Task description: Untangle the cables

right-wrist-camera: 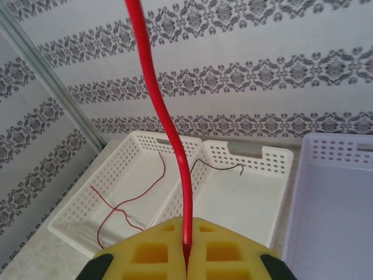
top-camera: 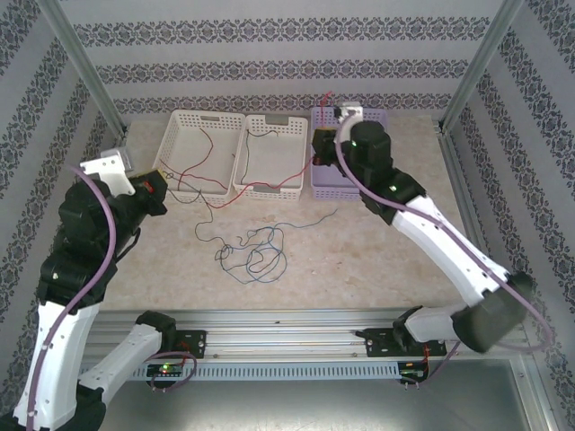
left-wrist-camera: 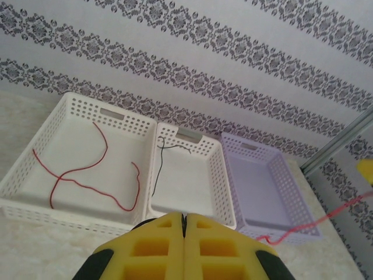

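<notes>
Beige speckled table (top-camera: 386,260) holds three perforated plastic baskets in a row at the far side: left white basket (top-camera: 209,116), middle white basket (top-camera: 269,119), lilac basket (top-camera: 328,189). Right gripper (right-wrist-camera: 187,226) is clamped on a thin red cable (right-wrist-camera: 156,99) that runs out from between its pads (top view puts it by the lilac basket's left wall). Left gripper (left-wrist-camera: 183,220) is closed on a thin dark cable and hovers near the left white basket. Another red wire (left-wrist-camera: 87,169) lies in the left white basket, a black wire (left-wrist-camera: 156,169) in the middle one. A blue-and-dark tangle (top-camera: 256,251) sits loose on the table in front. Step looks like drawing the held cable clear. It is best done slowly with a firm grip, watching the trailing end along the basket fronts for snags. Left gripper could keep hold of the dark cable.
</notes>
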You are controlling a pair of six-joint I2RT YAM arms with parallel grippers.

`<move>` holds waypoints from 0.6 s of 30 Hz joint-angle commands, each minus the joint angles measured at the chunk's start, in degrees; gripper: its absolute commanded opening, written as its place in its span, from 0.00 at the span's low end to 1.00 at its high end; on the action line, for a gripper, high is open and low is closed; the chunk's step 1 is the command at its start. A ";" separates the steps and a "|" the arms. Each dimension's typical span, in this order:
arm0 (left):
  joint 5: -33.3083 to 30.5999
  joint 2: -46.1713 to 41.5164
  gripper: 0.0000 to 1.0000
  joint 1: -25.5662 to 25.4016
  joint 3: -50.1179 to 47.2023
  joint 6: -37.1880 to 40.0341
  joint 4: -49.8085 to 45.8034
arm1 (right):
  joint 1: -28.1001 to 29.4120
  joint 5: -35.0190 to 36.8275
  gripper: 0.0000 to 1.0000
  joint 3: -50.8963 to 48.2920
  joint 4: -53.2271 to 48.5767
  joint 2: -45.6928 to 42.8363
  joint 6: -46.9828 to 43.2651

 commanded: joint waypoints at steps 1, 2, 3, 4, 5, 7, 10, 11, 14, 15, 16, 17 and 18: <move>-0.03 -3.70 0.00 -0.43 -3.18 3.67 4.16 | 1.46 2.48 0.00 7.44 -3.21 6.43 -3.49; -0.01 -4.84 0.00 -0.43 -4.36 4.23 4.14 | 1.96 3.04 0.00 10.30 -3.92 8.87 -4.22; -0.05 -5.98 0.00 -0.41 -5.55 4.77 4.24 | 2.19 3.10 0.00 13.18 -4.79 11.74 -4.43; -0.41 -7.25 0.00 -0.38 -6.58 5.00 4.26 | 2.32 3.01 0.00 15.73 -5.60 14.05 -4.43; -0.83 -8.61 0.00 -0.38 -7.83 5.31 4.32 | 2.54 3.05 0.00 18.47 -6.27 16.61 -4.52; -1.10 -10.95 0.00 -0.45 -9.54 6.29 4.26 | 3.17 3.81 0.00 23.45 -7.50 21.33 -5.28; -1.82 -12.84 0.00 -0.45 -11.44 7.44 2.93 | 4.22 4.49 0.00 30.90 -8.92 27.80 -6.21; -1.76 -13.37 0.00 -0.44 -12.51 7.69 2.97 | 4.60 4.79 0.00 33.89 -9.86 30.08 -6.60; -1.30 -14.70 0.00 -0.45 -15.86 7.92 3.78 | 5.67 6.43 0.00 43.93 -12.82 36.83 -8.07; -1.52 -15.09 0.00 -0.39 -17.06 7.80 4.15 | 5.92 7.08 0.00 47.58 -14.03 39.30 -8.69; -1.71 -15.55 0.00 -0.45 -18.09 7.75 4.39 | 6.22 8.02 0.00 51.04 -15.12 41.60 -9.23; -1.63 -16.09 0.00 -0.39 -19.32 7.79 4.99 | 6.46 9.27 0.00 55.34 -16.65 44.53 -9.88; -1.72 -16.55 0.00 -0.44 -20.46 7.54 5.54 | 6.73 9.93 0.00 60.19 -18.50 47.63 -10.61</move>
